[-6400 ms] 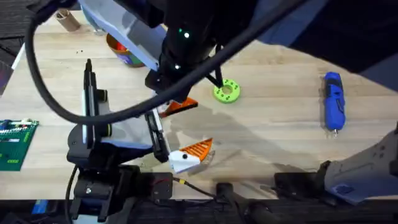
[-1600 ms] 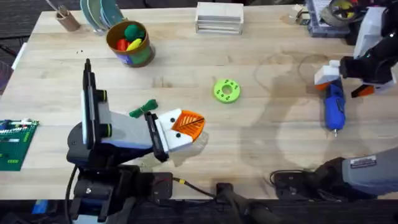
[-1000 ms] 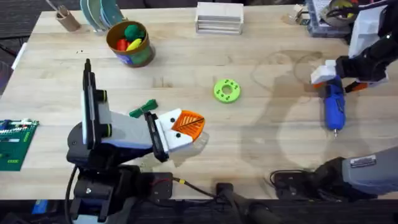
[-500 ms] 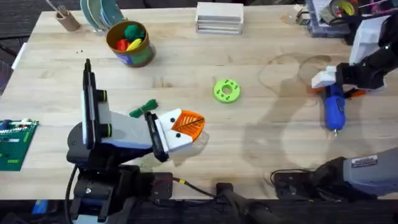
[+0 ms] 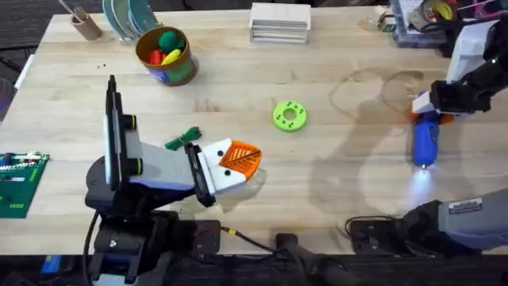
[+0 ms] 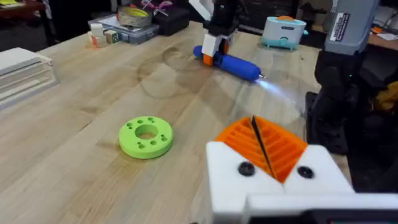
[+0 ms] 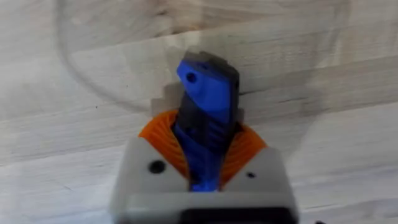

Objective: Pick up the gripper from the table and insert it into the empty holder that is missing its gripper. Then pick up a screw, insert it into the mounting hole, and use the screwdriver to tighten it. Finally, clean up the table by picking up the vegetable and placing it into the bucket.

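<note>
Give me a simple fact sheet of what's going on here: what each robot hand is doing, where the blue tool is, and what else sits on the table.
Right gripper: shut on the blue screwdriver, orange pads on either side of its handle
Screwdriver: lying on the table at the right, its tip casting a light spot on the wood
Left gripper: shut, holding nothing, near the table's front
Vegetable: dark green, on the table beside the left gripper
Green disc: mid-table, with holes
Bucket: far left, holding colourful toys
</note>
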